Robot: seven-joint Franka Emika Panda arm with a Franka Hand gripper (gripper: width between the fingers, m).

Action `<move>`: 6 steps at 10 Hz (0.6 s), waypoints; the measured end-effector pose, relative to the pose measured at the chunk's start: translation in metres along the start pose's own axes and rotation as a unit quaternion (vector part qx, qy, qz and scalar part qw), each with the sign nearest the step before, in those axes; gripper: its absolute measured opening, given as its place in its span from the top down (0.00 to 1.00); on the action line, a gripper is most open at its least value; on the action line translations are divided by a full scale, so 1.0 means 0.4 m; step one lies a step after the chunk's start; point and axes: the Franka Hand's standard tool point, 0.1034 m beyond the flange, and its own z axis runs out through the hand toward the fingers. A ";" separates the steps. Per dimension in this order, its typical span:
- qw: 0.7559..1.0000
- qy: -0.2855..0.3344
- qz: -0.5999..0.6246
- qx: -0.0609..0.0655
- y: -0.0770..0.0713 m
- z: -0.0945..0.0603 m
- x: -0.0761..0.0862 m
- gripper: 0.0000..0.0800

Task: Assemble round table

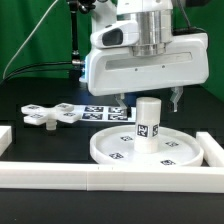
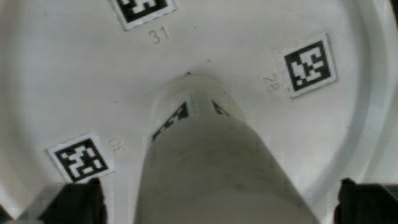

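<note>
The large round rimmed disc (image 1: 120, 150) lies flat on the black table, tags facing up. The short cylinder leg (image 1: 148, 118) stands upright on the disc's middle. The flat cross-shaped piece (image 1: 50, 113) lies on the table at the exterior view's left. My gripper (image 1: 150, 101) hangs over the leg, open, with one finger on each side of the leg's top and a gap to both. In the wrist view the leg (image 2: 205, 150) rises from the disc (image 2: 89, 80) between my dark fingertips (image 2: 71, 205), and my gripper (image 2: 217, 212) holds nothing.
The marker board (image 1: 97, 109) lies behind the disc. Long white border bars run along the front (image 1: 90, 180), at the exterior view's right (image 1: 211, 150) and at its left (image 1: 5, 135). A green curtain hangs behind.
</note>
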 end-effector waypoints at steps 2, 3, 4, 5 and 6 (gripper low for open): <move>0.999 0.001 -0.033 -0.003 -0.003 -0.001 0.003 0.19; 0.996 -0.001 -0.089 -0.012 -0.003 -0.002 0.005 0.19; 0.990 -0.003 -0.137 -0.021 -0.006 -0.004 0.009 0.19; 0.981 -0.005 -0.190 -0.030 -0.009 -0.004 0.013 0.19; 0.971 -0.010 -0.234 -0.036 -0.012 -0.003 0.016 0.19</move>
